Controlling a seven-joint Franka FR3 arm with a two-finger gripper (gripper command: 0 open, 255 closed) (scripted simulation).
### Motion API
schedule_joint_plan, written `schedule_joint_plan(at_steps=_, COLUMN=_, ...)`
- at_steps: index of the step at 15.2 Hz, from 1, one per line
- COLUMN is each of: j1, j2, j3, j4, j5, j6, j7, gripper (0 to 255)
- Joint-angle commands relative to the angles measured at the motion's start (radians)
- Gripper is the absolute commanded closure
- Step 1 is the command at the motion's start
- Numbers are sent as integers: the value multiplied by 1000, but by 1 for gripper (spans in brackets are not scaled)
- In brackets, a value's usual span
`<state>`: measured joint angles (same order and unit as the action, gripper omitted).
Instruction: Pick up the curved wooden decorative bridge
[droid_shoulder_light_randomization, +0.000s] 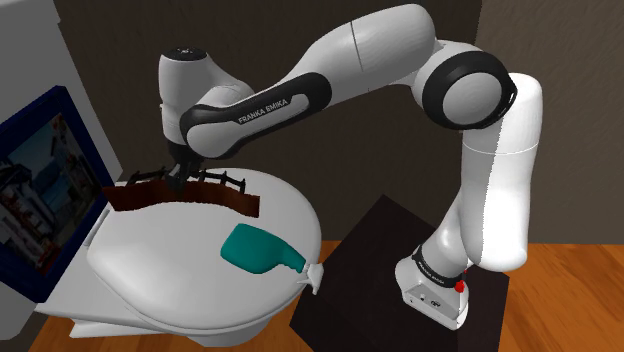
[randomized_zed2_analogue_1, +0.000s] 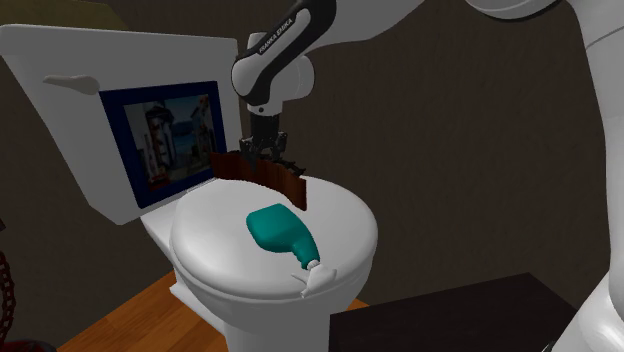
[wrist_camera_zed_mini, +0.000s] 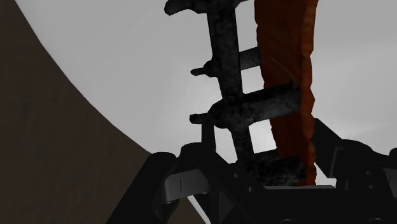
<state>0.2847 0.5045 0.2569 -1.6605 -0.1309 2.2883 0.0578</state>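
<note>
Gripping the bridge (droid_shoulder_light_randomization: 215, 198) at mid-span, I have the gripper (droid_shoulder_light_randomization: 178, 182) closed narrowly on its railing and deck so both ends balance either side, the toilet lid (droid_shoulder_light_randomization: 170, 262) just below.

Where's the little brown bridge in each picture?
Shoulder view: bridge left of centre, at the white toilet lid's upper edge.
Second exterior view: bridge just left of centre, at the lid's back edge.
Wrist view: bridge clasped in the gripper, lid behind.
Shared landmark: the white lid.
</note>
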Motion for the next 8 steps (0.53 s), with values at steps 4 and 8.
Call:
schedule_joint_plan(at_steps=4, j1=-1, j2=-12, j3=2, j4=8, j5=4, j6=-21, j7=-2, gripper=255)
schedule_joint_plan(at_steps=8, j1=-4, j2=-34, j3=7, j4=29, j5=11, j6=-64, j7=-6, gripper=255)
